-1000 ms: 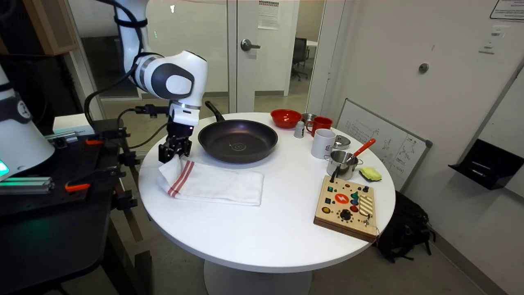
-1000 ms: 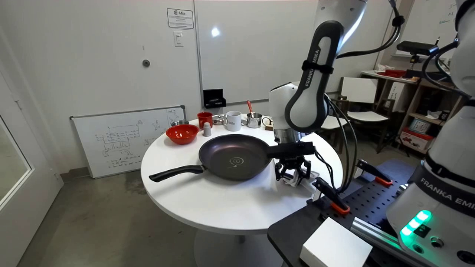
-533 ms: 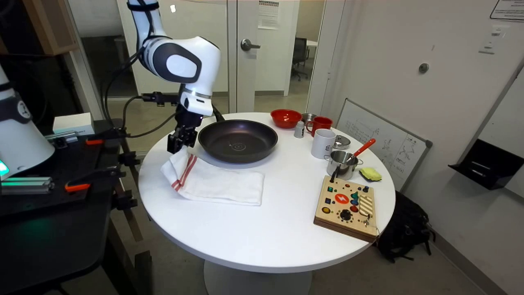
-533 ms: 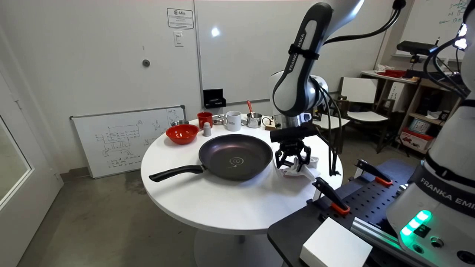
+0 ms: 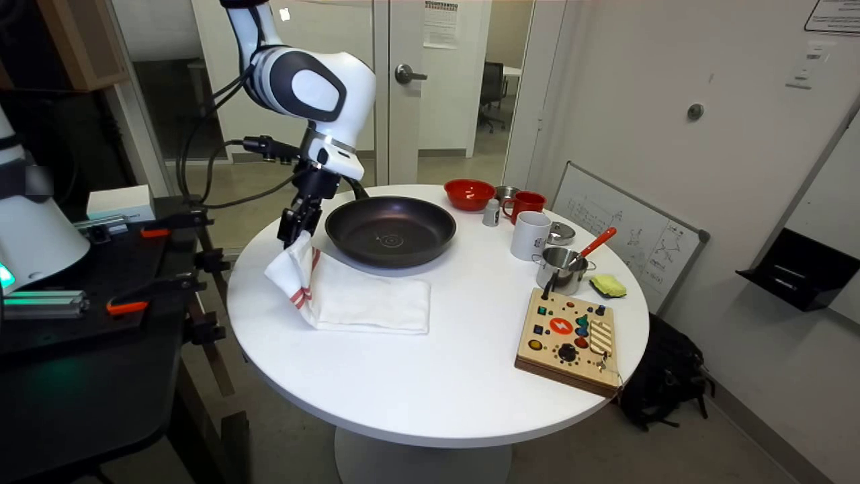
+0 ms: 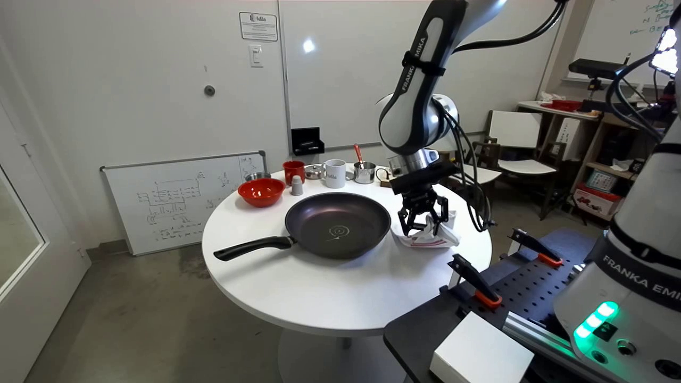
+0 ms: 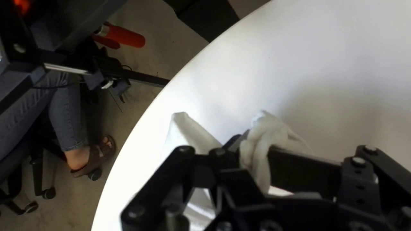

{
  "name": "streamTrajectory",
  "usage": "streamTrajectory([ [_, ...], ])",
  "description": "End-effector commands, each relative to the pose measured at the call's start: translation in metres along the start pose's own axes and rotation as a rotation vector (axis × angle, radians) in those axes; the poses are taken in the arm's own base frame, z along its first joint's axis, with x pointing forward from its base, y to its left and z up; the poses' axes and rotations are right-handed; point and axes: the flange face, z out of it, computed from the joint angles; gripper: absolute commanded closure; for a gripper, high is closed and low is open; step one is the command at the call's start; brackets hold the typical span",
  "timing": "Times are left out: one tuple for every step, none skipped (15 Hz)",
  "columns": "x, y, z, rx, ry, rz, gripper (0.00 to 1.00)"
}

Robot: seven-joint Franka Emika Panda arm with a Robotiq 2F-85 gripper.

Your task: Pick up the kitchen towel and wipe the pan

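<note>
A red-handled utensil (image 5: 596,243) leans in a round steel pot (image 5: 570,282). The black gripper (image 6: 421,227) pinches a white, red-striped cloth towel (image 5: 373,304). Only the wrist view shows a brown-sandalled foot (image 7: 91,159).

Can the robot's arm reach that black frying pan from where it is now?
Probably yes: the gripper, holding one end of the towel, is close beside the pan, with no other object visible between them.

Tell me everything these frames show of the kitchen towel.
The kitchen towel is white, soft-looking cloth with red stripes near one end. Most of it lies folded and flat on the white table, beside the pan; whether they touch is hard to tell. The striped end slopes upward, its top bunched and pinched in the gripper. None of it is in the pan.
</note>
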Motion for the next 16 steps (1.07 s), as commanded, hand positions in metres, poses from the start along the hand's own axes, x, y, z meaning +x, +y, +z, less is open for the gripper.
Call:
streamTrajectory([
  [0.005,0.007,-0.004,-0.064,-0.044,-0.025,0.99],
  [0.006,0.01,-0.005,-0.087,-0.059,-0.018,0.99],
  [0.006,0.014,-0.006,-0.108,-0.068,-0.01,0.99],
  [0.007,0.015,-0.007,-0.122,-0.073,-0.008,0.99],
  [0.008,0.015,-0.008,-0.126,-0.072,-0.013,0.99],
  [0.01,0.015,-0.009,-0.128,-0.072,-0.019,0.99],
  [0.011,0.014,-0.009,-0.136,-0.071,-0.02,0.99],
  [0.012,0.013,-0.01,-0.134,-0.075,-0.025,0.99],
  [0.013,0.013,-0.012,-0.135,-0.072,-0.021,0.99],
  [0.015,0.011,-0.014,-0.128,-0.061,-0.02,0.99],
  [0.019,0.009,-0.016,-0.117,-0.048,-0.023,1.0],
  [0.023,0.006,-0.021,-0.105,-0.032,-0.024,0.99],
  [0.028,0.004,-0.027,-0.105,-0.011,-0.02,0.99],
  [0.034,0.003,-0.032,-0.099,0.001,-0.019,0.99],
  [0.04,0.002,-0.037,-0.099,0.019,-0.016,0.99],
  [0.046,0.001,-0.042,-0.097,0.032,-0.016,0.99],
])
